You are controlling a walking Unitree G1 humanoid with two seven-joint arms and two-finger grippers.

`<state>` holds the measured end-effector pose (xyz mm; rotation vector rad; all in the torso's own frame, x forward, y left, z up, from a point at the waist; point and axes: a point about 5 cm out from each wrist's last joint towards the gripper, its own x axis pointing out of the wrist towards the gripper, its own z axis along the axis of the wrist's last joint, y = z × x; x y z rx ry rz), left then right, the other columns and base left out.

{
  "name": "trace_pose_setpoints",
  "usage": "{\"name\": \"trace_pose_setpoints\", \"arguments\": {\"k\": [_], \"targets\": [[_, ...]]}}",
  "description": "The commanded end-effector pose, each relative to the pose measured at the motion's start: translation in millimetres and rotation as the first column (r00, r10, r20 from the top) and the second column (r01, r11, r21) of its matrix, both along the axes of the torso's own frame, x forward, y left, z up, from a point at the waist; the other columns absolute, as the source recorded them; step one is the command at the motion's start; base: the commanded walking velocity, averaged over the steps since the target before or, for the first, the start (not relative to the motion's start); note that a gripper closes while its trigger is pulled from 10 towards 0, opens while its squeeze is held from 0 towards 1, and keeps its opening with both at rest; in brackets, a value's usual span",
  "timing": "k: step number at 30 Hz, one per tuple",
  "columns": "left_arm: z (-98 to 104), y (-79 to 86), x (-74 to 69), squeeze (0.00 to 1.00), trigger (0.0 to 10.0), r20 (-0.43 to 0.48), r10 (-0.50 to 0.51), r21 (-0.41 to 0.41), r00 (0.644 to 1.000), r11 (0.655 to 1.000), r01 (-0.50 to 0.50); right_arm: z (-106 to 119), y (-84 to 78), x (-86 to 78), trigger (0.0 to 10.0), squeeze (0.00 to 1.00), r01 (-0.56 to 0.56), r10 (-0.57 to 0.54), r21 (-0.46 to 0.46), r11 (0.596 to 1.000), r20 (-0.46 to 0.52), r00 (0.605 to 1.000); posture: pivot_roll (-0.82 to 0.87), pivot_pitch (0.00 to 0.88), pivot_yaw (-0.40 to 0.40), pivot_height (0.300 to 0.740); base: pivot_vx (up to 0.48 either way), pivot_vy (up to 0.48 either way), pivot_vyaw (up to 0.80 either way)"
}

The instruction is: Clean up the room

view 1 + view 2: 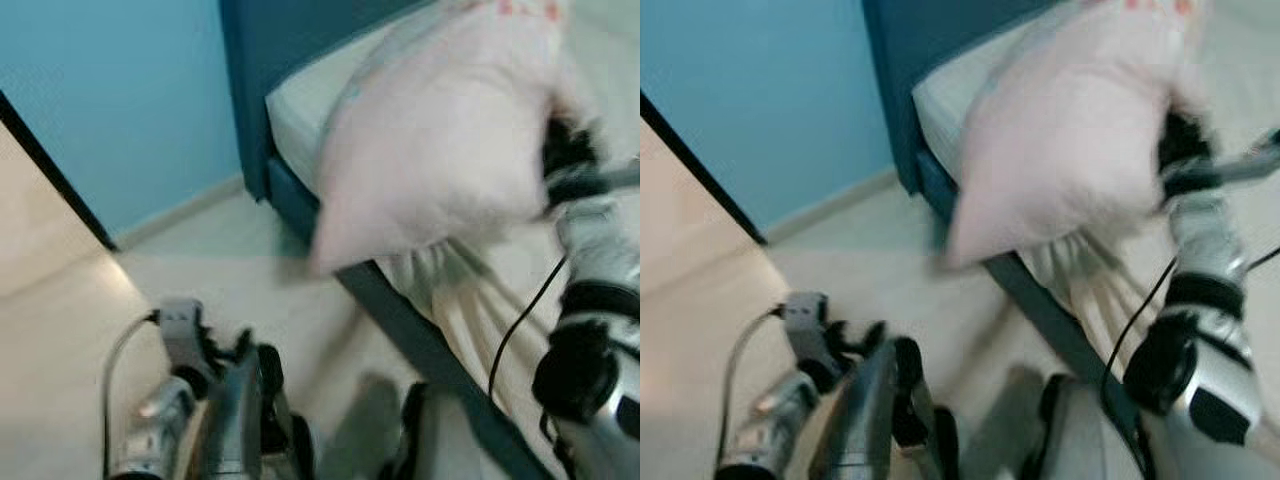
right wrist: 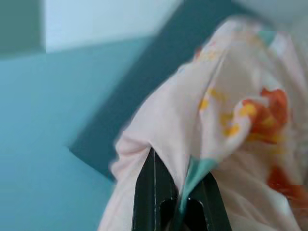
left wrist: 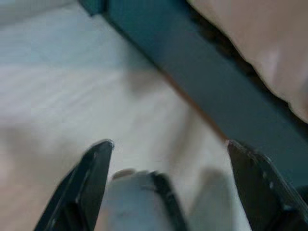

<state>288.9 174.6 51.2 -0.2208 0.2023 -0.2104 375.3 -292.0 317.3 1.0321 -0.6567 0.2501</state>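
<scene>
1. Right gripper (image 2: 175, 192): raised at the right of the scene, its two black fingers pinched tight on a fold of the pillow (image 1: 440, 130)
2. Pillow: pale pink with orange and teal print, held aloft above the bed (image 1: 300, 100), hanging over the mattress edge and the dark blue bed frame (image 3: 202, 82); image blurred
3. Left gripper (image 3: 168, 192): low at the near left, above the pale floor (image 1: 230, 290) beside the frame, fingers spread wide with nothing between them
4. Bed: runs from near right to far centre, cream sheet draping over its side
5. Blue wall (image 1: 130, 90): at far left, meeting the floor at a light skirting board
6. Black cable (image 1: 520, 320): runs along the right arm
</scene>
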Motion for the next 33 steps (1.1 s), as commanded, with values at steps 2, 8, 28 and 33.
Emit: {"name": "trace_pose_setpoints", "arguments": {"k": [2,8,28,33], "targets": [[-12,2.7,-9.6,0.00,10.0,-0.050,-0.007,0.002,0.999,1.000,0.008,-1,-20.1,-3.4,0.0,0.00,0.132,-0.130,0.102,0.986,-0.024,0.991,0.18,0.226,-0.017,0.506,0.000,0.000,0.00],[-13,2.1,-11.0,0.00,10.0,-0.052,-0.018,-0.002,0.998,1.000,0.018,-1,-28.8,-3.6,0.0,0.00,0.217,-0.209,0.070,0.974,-0.097,0.973,0.18,0.235,-0.019,0.506,0.000,0.000,0.00],[-14,-19.3,-19.6,0.00,10.0,-0.047,-0.163,0.135,0.985,0.976,0.168,-81,-37.5,-6.5,0.0,0.00,0.372,-0.399,-0.156,0.915,-0.485,0.779,0.19,0.254,0.005,0.506,0.000,-0.216,0.00],[-15,-23.2,-22.8,0.00,10.0,-0.047,-0.188,0.137,0.981,0.972,0.192,-80,-30.4,-3.1,0.0,0.00,0.354,-0.388,-0.164,0.921,-0.476,0.789,0.19,0.254,0.007,0.506,0.000,-0.480,0.00]]}}
